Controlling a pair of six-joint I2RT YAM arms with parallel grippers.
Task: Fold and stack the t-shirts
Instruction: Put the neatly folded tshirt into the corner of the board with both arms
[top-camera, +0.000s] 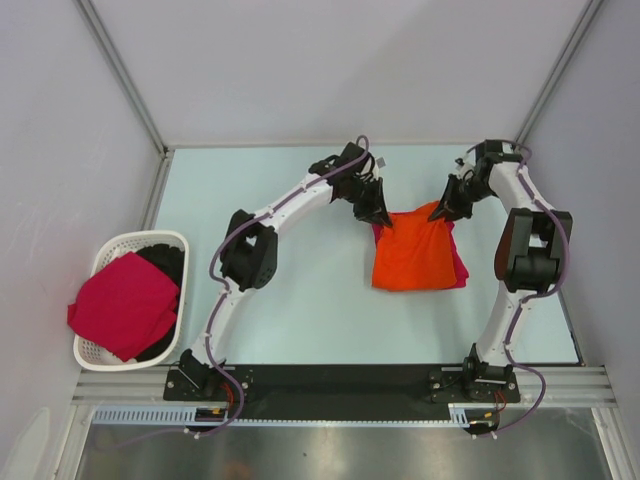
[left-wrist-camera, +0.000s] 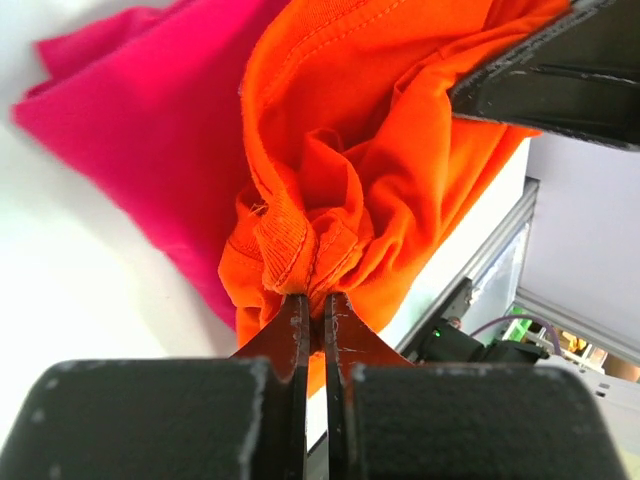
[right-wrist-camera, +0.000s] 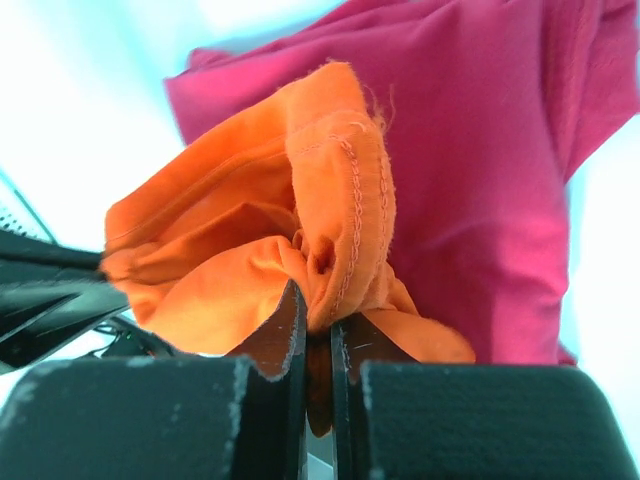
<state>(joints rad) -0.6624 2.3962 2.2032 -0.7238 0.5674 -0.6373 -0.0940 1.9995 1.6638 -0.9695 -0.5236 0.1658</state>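
Note:
A bright orange t-shirt (top-camera: 412, 252) hangs folded from my grippers over a crimson-pink t-shirt (top-camera: 459, 262), whose edge peeks out to its right. My left gripper (top-camera: 380, 215) is shut on the orange shirt's far left corner; bunched orange cloth (left-wrist-camera: 320, 230) sits pinched between its fingertips, with the pink shirt (left-wrist-camera: 140, 130) beneath. My right gripper (top-camera: 440, 212) is shut on the far right corner, orange hem (right-wrist-camera: 340, 220) caught in its jaws over the pink shirt (right-wrist-camera: 480, 180). Another crimson-pink t-shirt (top-camera: 125, 303) lies on the basket at left.
A white slatted basket (top-camera: 103, 254) stands at the table's left edge, with dark cloth (top-camera: 166, 263) inside under the pink shirt. Grey walls and metal posts close in the table's far side. The arms' base rail (top-camera: 340, 380) runs along the near edge.

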